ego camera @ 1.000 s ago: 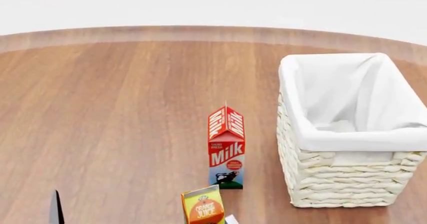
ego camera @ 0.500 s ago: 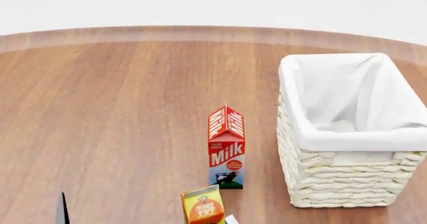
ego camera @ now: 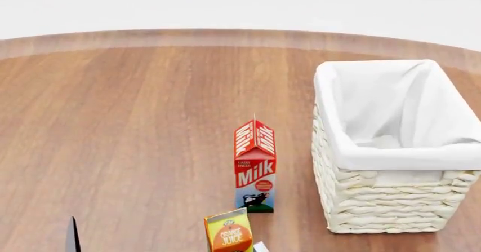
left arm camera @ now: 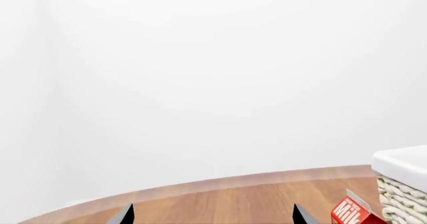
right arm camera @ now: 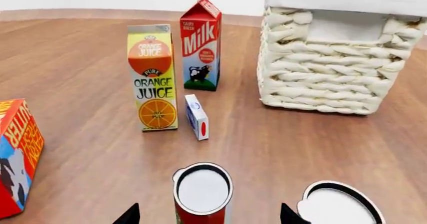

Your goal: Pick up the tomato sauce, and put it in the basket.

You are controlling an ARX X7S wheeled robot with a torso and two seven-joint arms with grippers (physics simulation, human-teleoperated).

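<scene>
- In the right wrist view, the right gripper (right arm camera: 208, 215) shows only two dark fingertips (right arm camera: 128, 216), set apart, with the sauce can (right arm camera: 203, 194) upright between them; the jaws stand wide and touch nothing that can be seen.
- A second can (right arm camera: 340, 205), white lid with a black rim, stands just beside the sauce can at its 3 o'clock, close to the other fingertip.
- A butter box (right arm camera: 17, 156) lies well off at 9 o'clock of the sauce can.
- Past the sauce can, at 12 o'clock, a small white box (right arm camera: 197, 117) stands on the table (right arm camera: 80, 63), with the juice carton (right arm camera: 153, 78) just beside it at 10 o'clock.
- The milk carton (right arm camera: 201, 46) stands upright beyond the juice.
- The basket (right arm camera: 333, 58) sits at 1 o'clock, near the milk; nothing stands between the can and it but bare wood.
- In the head view the basket (ego camera: 391, 167) holds only its white liner; the sauce can lies below that frame's edge.
- The left gripper (left arm camera: 212, 215) shows two dark tips spread apart over the table edge, holding nothing.
</scene>
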